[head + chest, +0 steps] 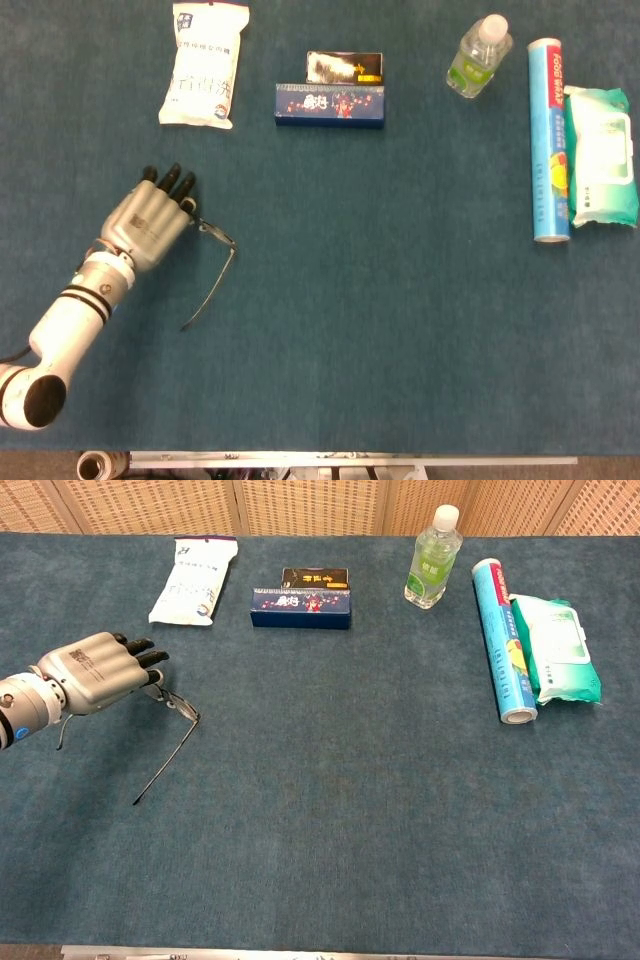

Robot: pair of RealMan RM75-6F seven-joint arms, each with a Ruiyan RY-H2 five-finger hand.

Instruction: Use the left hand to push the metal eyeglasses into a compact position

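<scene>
- Fingers (172, 184) of my left hand (148, 222) lie side by side, roughly straight, dark tips pointing away from me; nothing is clamped in them, and they are neither curled into a fist nor spread wide.
- Just beside those fingertips, on their right, sit the glasses (211, 271): the front reaches under my hand, so I cannot tell how much of it my palm covers or whether I am pressing on it.
- One thin temple runs from the hinge near my fingertips back toward me and lies flat on the cloth, swung open, so the glasses are not yet compact.
- In the chest view a second wire shows by my wrist, behind the left hand (95, 672); I take it for the other temple of the glasses (168, 750), but it is too thin to be sure.
- I judge them very light, thin metal wire: stiff enough to pivot at the hinge, easy to bend, and likely to skate over the table (400, 300) rather than fold.
- Best contact, I think, is the side of a finger against the open temple close to its hinge, swinging it toward the front while the palm steadies the frame; a push at the far tip risks bending it.
- Beyond my fingertips lies a white packet (205, 63), well apart.
- My right hand shows in neither view.
</scene>
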